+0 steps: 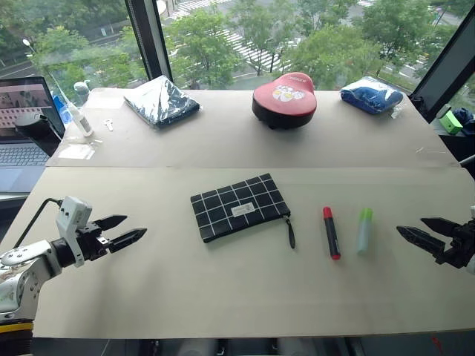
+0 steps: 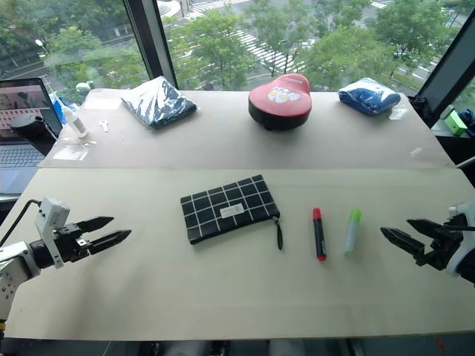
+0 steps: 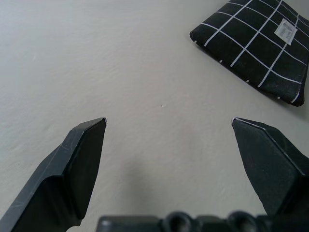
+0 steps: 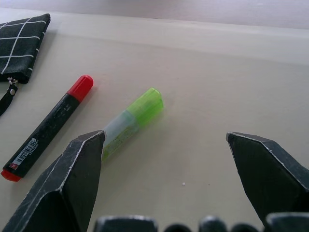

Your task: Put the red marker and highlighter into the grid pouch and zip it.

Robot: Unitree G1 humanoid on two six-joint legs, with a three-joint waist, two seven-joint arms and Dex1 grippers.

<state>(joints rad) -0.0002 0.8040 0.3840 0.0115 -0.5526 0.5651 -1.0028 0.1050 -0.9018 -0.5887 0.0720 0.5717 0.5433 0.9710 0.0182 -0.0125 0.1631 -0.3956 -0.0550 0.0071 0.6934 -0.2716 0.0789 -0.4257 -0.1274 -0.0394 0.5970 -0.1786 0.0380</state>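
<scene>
The fingers of the left gripper (image 1: pixel 128 229) stood spread wide with nothing between them, hovering over bare bench (image 1: pixel 223 289) well to the left of the grid pouch (image 1: pixel 239 207). The fingers of the right gripper (image 2: pixel 397 233) were likewise parted and empty, well to the right of the grid pouch and near the highlighter (image 2: pixel 352 231), not touching it; the arm behind them was cut off by the frame edge.

The grid pouch lay flat near the middle of the bench, slightly skewed, its white label facing up and its black zipper strap (image 1: pixel 290 231) trailing off its right end. Whether the zipper was open or closed could not be made out. Just right of the grid pouch lay the red marker (image 1: pixel 330 232), and right of that the highlighter, the two side by side but apart, both with caps pointing away from the robot. In the right wrist view one finger covered the lower end of the highlighter's pale barrel, and the grid pouch was cut off at the corner.

Far behind the grid pouch sat a red rounded case (image 1: pixel 284 99), with a dark plastic-wrapped bundle (image 1: pixel 161 101) to its left and a blue wrapped bundle (image 1: pixel 371 94) to its right. Far left of the grid pouch, a laptop (image 1: pixel 22 130) was partly out of frame.
</scene>
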